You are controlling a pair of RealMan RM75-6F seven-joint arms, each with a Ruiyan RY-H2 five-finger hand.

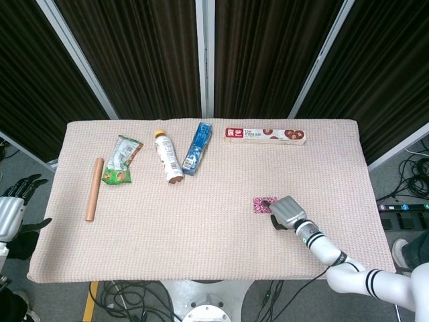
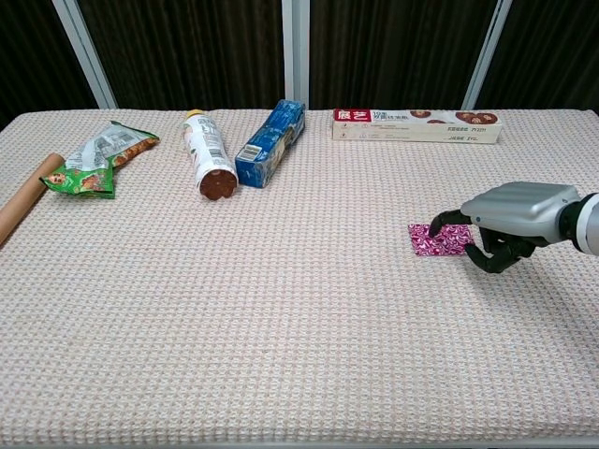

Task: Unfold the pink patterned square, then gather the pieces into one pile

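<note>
Pink and thin, the patterned square [image 2: 440, 239] lies folded flat on the woven tablecloth [image 2: 281, 318], on the robot's right side and well apart from the row of goods at the far edge. The right hand [image 2: 510, 220] sits just beside it, one fingertip [image 2: 436, 225] reaching over the square's far-left part while the other fingers curl underneath; whether it presses the paper, pinches an edge or merely hovers cannot be told from either view. The left hand [image 1: 12, 204] hangs off the table's left edge, fingers spread, holding nothing.

The square looks like light folded paper or foil: almost weightless, limp, easy to crease or tear, and likely to slide on the cloth rather than lift. Lying this flat, it offers little to grab. The best hold is probably a loose upper flap at a corner or open edge, pinched gently while the rest is pinned down. The textured cloth may give enough friction to peel a layer back. Unfolding has not visibly begun.
</note>
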